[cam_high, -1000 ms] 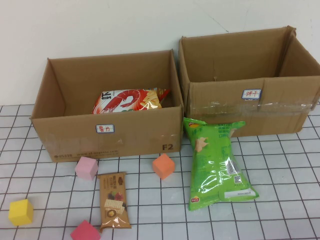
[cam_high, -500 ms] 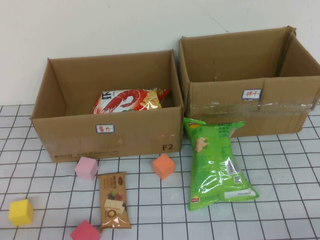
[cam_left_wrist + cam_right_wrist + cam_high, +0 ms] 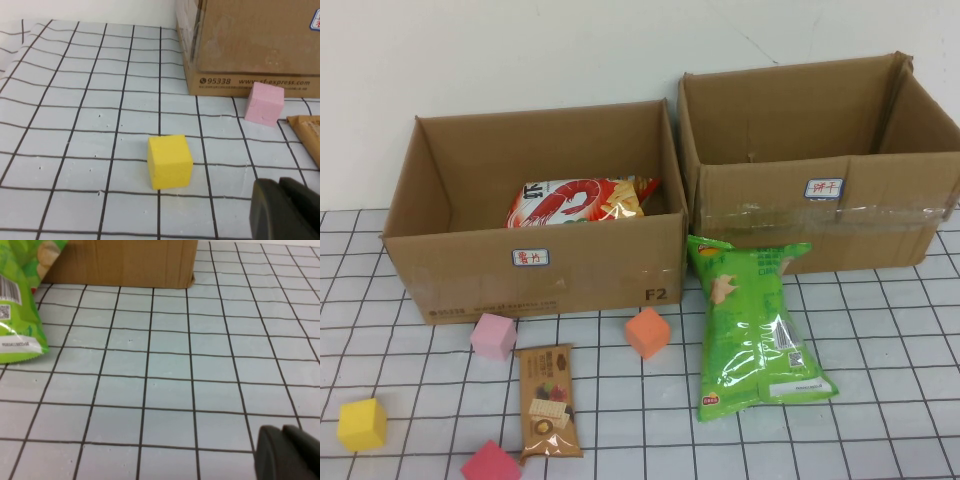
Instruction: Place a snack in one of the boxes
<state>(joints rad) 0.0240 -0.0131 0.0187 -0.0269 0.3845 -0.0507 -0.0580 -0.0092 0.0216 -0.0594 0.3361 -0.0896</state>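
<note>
- While hanging low over the tabletop (image 3: 75, 125) near the yellow cube (image 3: 170, 161), left gripper (image 3: 286, 210) appeared only as a dark tip at the edge of its wrist view; jaws seemingly together with nothing between them, though hard to confirm.
- Likewise right gripper (image 3: 290, 452): a dark tip over bare grid beside the green chip bag (image 3: 20, 295), apparently closed and empty, out of the high view.
- Leaned in front of the right box (image 3: 820, 215), the green chip bag (image 3: 752, 325), top edge touching the box's front wall.
- Risks judged: slippery, puffy bag could squirm out of a pinch or crumple; long bag might catch on the box's front wall if lifted too low.
- Sat near the left box (image 3: 535, 260) the brown wafer pack (image 3: 548, 400), flat and thin, hard to get under; a shrimp-cracker bag (image 3: 582, 202) already inside that box.
- Crowded around the wafer pack: pink cube (image 3: 493, 336), orange cube (image 3: 647, 331), red cube (image 3: 490, 464), likely to get knocked during a reach.
</note>
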